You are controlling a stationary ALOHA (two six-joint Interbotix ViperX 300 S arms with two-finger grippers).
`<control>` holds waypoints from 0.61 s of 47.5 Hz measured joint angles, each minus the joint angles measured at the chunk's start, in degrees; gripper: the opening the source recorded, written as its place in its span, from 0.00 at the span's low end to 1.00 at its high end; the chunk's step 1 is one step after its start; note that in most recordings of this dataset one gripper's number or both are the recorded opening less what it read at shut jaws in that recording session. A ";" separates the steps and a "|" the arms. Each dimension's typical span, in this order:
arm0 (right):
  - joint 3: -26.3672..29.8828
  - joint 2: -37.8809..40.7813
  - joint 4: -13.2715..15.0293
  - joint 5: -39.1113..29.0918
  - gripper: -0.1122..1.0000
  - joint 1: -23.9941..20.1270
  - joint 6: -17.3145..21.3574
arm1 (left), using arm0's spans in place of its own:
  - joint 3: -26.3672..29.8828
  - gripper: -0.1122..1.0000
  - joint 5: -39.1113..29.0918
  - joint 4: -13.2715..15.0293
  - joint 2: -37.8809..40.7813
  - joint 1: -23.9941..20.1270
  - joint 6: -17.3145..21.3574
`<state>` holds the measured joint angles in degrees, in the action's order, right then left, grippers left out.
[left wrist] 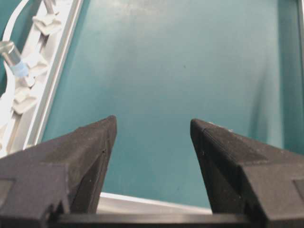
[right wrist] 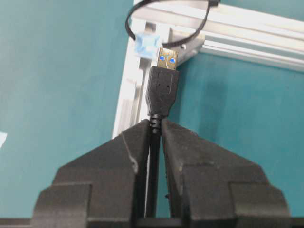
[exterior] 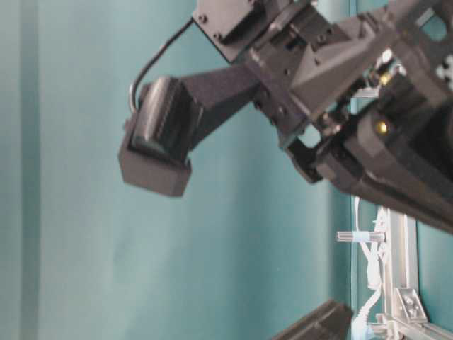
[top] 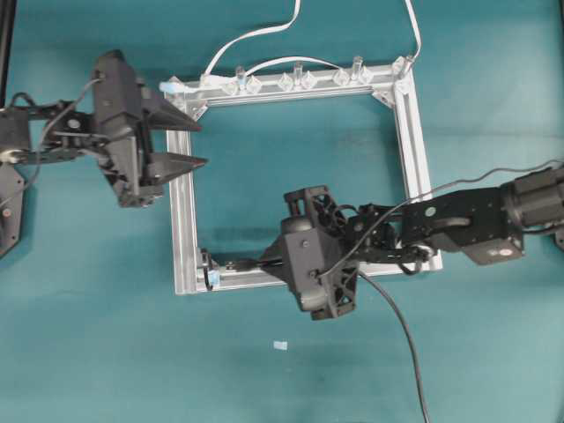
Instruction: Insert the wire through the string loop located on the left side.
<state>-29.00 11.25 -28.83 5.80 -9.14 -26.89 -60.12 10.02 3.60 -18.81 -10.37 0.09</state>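
The wire (right wrist: 163, 88) is a black cable ending in a USB plug with a metal tip. My right gripper (right wrist: 156, 122) is shut on the cable just behind the plug. The plug points at the string loop (right wrist: 202, 27), a thin dark ring with a pale-blue tab (right wrist: 146, 45) at the frame corner. Its tip lies right at the loop's near strand, beside the tab; whether it is inside I cannot tell. Overhead, the right gripper (top: 256, 263) and plug (top: 231, 263) sit at the frame's lower left corner. My left gripper (top: 196, 145) (left wrist: 153, 121) hovers open and empty over the frame's left rail.
A square aluminium frame (top: 183, 220) lies on the teal table. Clear plastic clips (top: 295, 81) line its top rail, and a white cable (top: 256, 35) runs through them. The black cable trails off to the lower right (top: 405, 335). A small pale scrap (top: 280, 345) lies below the frame.
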 measured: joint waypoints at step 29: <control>8.61 6.94 0.00 -1.23 0.19 1.14 0.00 | -8.09 0.68 -6.24 0.00 -15.56 0.18 0.00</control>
<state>-20.39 18.19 -28.83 4.57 -8.00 -26.89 -68.20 3.78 3.60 -34.37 -10.20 0.09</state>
